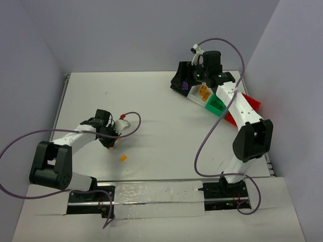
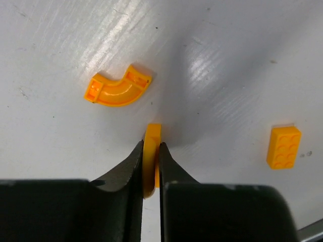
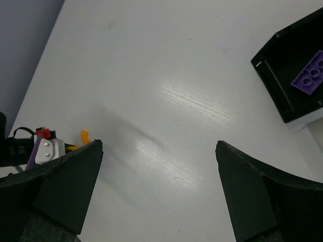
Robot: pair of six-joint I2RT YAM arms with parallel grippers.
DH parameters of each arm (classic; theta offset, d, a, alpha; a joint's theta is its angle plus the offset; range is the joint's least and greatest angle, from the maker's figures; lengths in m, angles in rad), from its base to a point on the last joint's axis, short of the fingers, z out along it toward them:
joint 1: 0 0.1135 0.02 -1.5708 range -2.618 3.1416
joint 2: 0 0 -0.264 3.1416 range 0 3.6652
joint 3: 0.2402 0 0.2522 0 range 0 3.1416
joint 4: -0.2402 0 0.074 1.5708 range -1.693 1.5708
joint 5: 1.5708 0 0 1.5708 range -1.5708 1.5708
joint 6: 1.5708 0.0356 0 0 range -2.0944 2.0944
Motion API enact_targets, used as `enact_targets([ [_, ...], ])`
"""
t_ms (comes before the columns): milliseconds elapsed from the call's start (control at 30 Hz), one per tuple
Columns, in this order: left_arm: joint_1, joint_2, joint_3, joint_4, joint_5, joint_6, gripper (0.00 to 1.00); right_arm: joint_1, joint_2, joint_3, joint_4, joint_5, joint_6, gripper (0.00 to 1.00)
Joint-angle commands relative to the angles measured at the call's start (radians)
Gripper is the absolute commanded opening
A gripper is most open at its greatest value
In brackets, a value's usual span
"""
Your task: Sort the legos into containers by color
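Note:
My left gripper is down at the table, shut on a thin orange lego held on edge between its jaws. An orange curved lego lies just beyond it, and an orange brick lies to the right. From above, the left gripper sits left of centre with the orange brick near it. The containers stand at the back right: black, white, green, red. My right gripper hovers open beside the black bin, which holds a purple lego.
Orange legos lie in the white bin. The right arm stretches over the green and red bins. A purple cable loops by the left wrist. Grey walls close in the table on the left, back and right.

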Motion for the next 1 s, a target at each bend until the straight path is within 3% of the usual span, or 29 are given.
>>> enact_targets([
  [0,0.007,-0.076,0.056,-0.072,0.052,-0.029,0.04,-0.004,-0.086,-0.059,0.063,-0.12,0.021,1.0],
  [100,0.025,-0.116,0.177,-0.126,0.171,-0.128,0.0,0.011,-0.141,-0.164,0.117,-0.21,0.008,1.0],
  [167,0.039,-0.144,0.242,-0.146,0.332,-0.214,0.0,0.032,-0.163,-0.209,0.141,-0.238,-0.013,1.0],
  [267,0.051,-0.204,0.322,-0.066,0.532,-0.444,0.0,0.084,-0.193,-0.242,0.125,-0.266,-0.065,1.0],
  [367,0.051,-0.257,0.316,0.074,0.603,-0.769,0.0,0.165,-0.22,-0.225,0.083,-0.22,-0.149,1.0],
  [500,0.053,-0.266,0.296,0.212,0.622,-1.083,0.0,0.309,-0.262,-0.159,-0.008,-0.09,-0.354,1.0],
  [600,0.053,-0.262,0.299,0.259,0.62,-1.216,0.0,0.394,-0.263,-0.119,-0.077,-0.031,-0.46,1.0],
  [700,0.053,-0.278,0.298,0.286,0.624,-1.254,0.0,0.437,-0.251,-0.091,-0.108,-0.023,-0.508,1.0],
  [967,0.052,-0.279,0.252,0.407,0.773,-1.437,0.0,0.572,-0.184,0.008,-0.194,0.049,-0.624,1.0],
])
